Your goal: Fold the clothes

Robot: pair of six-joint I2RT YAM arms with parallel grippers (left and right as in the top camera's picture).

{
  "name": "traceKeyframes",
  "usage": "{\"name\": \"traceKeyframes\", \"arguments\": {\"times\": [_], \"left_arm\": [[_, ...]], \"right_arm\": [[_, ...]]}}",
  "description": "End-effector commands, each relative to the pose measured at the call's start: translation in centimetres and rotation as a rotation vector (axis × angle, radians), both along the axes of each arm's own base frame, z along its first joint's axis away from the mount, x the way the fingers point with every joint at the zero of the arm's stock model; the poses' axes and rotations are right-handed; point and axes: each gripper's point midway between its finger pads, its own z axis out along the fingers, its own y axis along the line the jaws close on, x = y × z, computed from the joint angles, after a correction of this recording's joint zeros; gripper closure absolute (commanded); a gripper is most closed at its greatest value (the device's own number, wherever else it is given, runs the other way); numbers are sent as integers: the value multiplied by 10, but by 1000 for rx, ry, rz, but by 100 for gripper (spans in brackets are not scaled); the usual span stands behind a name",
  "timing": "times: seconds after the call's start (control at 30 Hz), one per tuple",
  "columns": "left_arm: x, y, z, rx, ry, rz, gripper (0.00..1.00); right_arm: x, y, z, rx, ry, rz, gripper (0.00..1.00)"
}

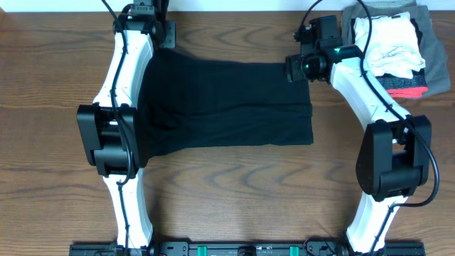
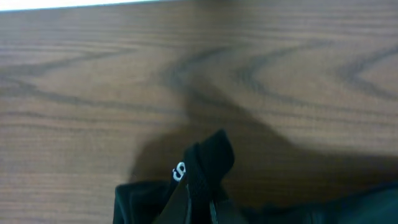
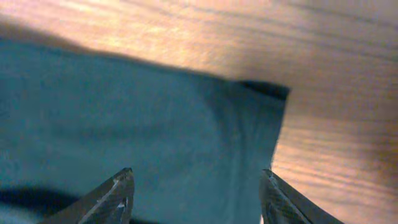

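On the worktop, black T-shirt looks soft, floppy, so pinch corners; right hand gapes wide over the far-right one; left hand, can't tell.

On the table, a black T-shirt lies spread near the far edge. Folded garments occupy the far right corner.

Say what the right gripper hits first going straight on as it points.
The black T-shirt, near its corner: the right gripper points at the cloth, jaws open, with the table underneath. How far off the cloth lies is unclear.
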Motion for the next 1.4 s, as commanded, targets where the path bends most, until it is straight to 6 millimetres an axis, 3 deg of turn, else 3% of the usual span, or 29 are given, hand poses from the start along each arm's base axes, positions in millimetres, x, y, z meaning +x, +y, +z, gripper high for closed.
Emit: {"name": "traceKeyframes", "arguments": {"times": [0.0,0.13,0.3,0.47,0.77,1.37], "left_arm": [[-3,0,1,-1,12,7,94],[-8,-1,-3,2,38,6,94],[-15,-1,-7,3,70,7,94],[-19,-1,-9,-10,90,31,94],[-26,0,-13,-20,120,53,94],[-55,3,-25,-41,242,123,94]], "right_arm": [[12,-8,-23,-20,9,-29,39],[28,-9,-40,-33,-28,-40,45],[38,-22,-45,-94,-64,-101,46],[44,-32,-56,-149,-76,-136,51],[46,-32,-84,-151,-55,-160,52],[58,-31,-82,-140,-105,-174,55]]}}
